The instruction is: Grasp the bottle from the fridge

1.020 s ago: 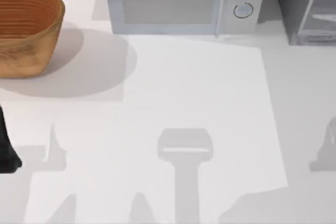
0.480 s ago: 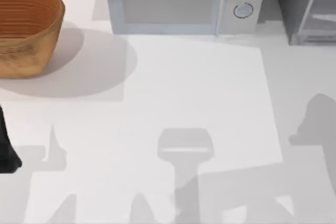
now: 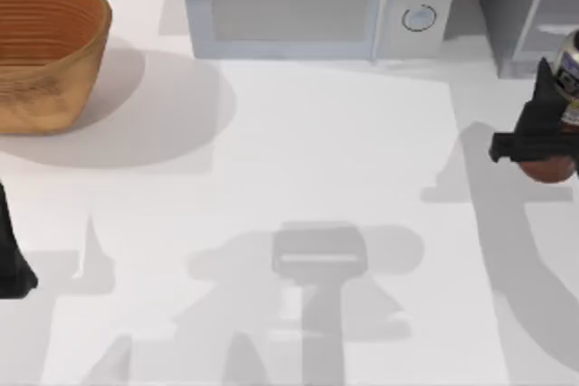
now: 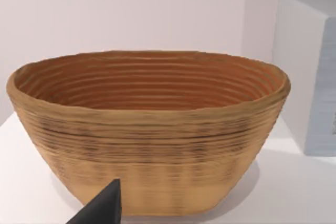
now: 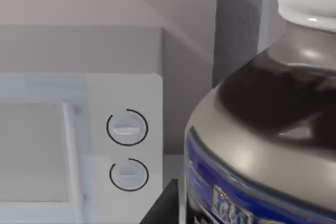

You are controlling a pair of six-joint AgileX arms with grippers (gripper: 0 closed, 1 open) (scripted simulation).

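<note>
At the table's right edge, just before the fridge [image 3: 525, 6]: my right gripper [image 3: 543, 144], fingers clamped on the bottle [image 3: 565, 88], held clear of the tabletop, presumably to carry it away. My left gripper [image 3: 14, 264]: parked at the left edge facing the basket [image 4: 147, 129]; finger state undetermined.

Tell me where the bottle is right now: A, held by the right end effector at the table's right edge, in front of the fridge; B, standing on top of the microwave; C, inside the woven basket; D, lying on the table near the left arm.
A: the top view shows the bottle clamped in the right end effector at the table's right edge, just in front of the fridge.
</note>
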